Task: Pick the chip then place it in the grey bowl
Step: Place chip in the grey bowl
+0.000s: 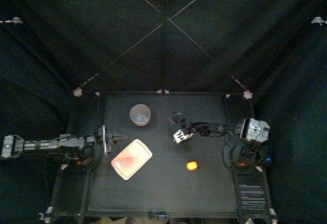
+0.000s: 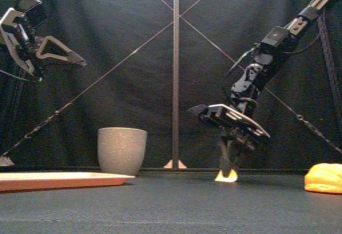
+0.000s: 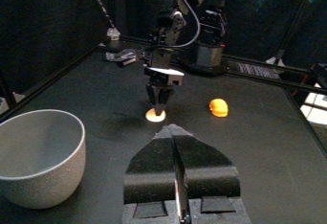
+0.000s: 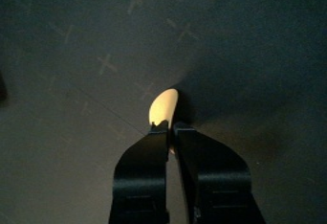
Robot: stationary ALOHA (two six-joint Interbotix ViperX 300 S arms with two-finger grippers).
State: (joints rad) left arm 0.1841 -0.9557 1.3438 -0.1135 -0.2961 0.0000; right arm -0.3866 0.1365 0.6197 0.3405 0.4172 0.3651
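Note:
The chip [image 4: 163, 104] is a small pale yellow oval piece, low at the table surface right of centre [image 2: 227, 176]. My right gripper [image 4: 167, 126] comes down on it from above and is shut on its near edge; it also shows in the front view [image 2: 227, 165], the top view [image 1: 181, 134] and the left wrist view [image 3: 157, 100]. The grey speckled cup [image 1: 140, 115] stands upright at the back left of the table [image 2: 122, 149] [image 3: 38, 156]. My left gripper [image 3: 179, 132] hangs raised at the left [image 2: 54, 50], shut and holding nothing.
A flat pink tray [image 1: 130, 158] lies at the front left [image 2: 54, 180]. An orange toy food [image 1: 192, 165] sits on the table near the front, to the right of the chip [image 2: 325, 177] [image 3: 219, 106].

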